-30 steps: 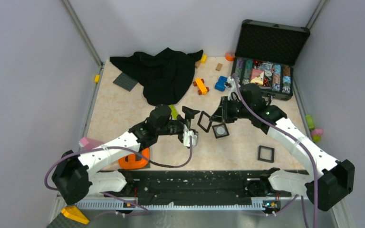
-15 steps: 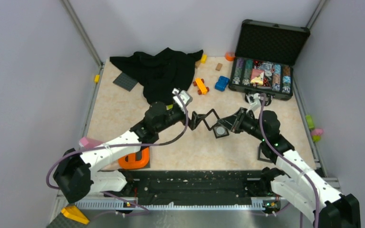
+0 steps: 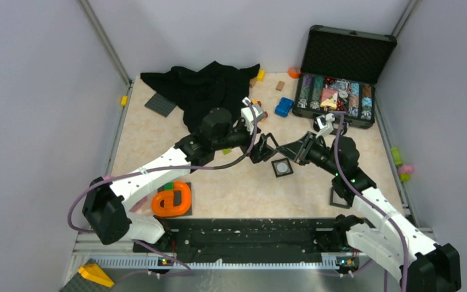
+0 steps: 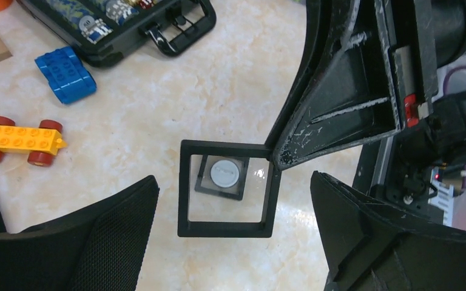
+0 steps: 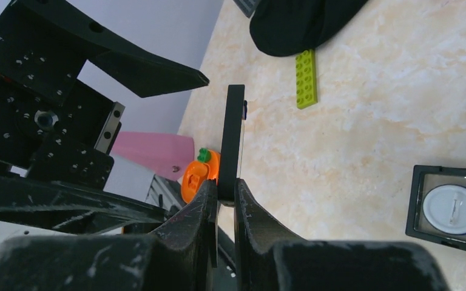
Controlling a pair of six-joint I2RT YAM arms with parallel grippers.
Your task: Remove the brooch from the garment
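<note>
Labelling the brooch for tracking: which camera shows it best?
Right wrist: the brooch is large and unobstructed, lying in its black tray, with a thin line across its face. Left wrist shows the brooch smaller, through the window of the frame held above it. Top view gives only a tiny pale dot.

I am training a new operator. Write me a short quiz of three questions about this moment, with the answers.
1. True or false: the brooch is pinned on the black garment.
2. What is held in the right gripper? A) a poker chip B) a black square frame, by its edge C) the yellow toy car
3. Fill in: the jaws of the left gripper are ____.
Key: 1 false, it lies in a black tray; 2 B; 3 open.
</note>
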